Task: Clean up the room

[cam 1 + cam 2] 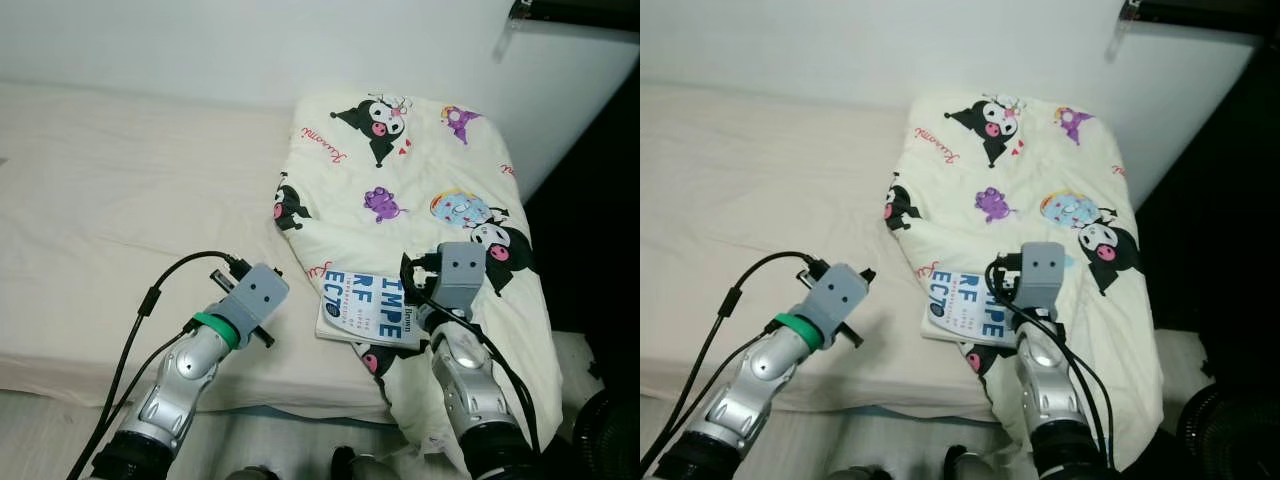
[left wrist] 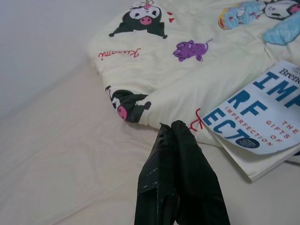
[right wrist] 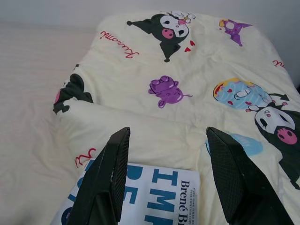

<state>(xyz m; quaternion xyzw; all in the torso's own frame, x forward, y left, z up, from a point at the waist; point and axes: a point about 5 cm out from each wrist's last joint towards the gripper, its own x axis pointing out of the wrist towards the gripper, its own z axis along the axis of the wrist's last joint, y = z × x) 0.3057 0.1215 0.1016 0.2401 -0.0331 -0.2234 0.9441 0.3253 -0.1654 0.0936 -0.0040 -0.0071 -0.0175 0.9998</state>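
A bed (image 1: 110, 200) with a plain cream sheet runs along a white wall, and a pale yellow quilt (image 1: 400, 190) printed with black, purple and blue cartoon figures lies folded over its right end, reaching from the wall side down past the near edge. A book (image 1: 372, 308) with a white and blue cover and large blue letters lies flat on the quilt's lower part, close to the near edge of the bed, its left corner jutting past the quilt's fold toward the bare sheet. The right hand (image 3: 166, 180) sits over the book, its two black fingers (image 3: 110, 180) spread wide apart with nothing between them; in the right wrist view they frame the upper edge of the cover and the quilt beyond it. The right arm rises from below the near edge of the bed, its grey wrist block standing just over the book's right side. The left hand (image 2: 174, 136) is off to the left of the book, above the bare sheet near the bed's near edge; its fingers are pressed together and carry nothing, their tips pointing toward the quilt's folded left edge, with the book just beside them. A black cable (image 1: 150, 300) loops from the left arm over the sheet.
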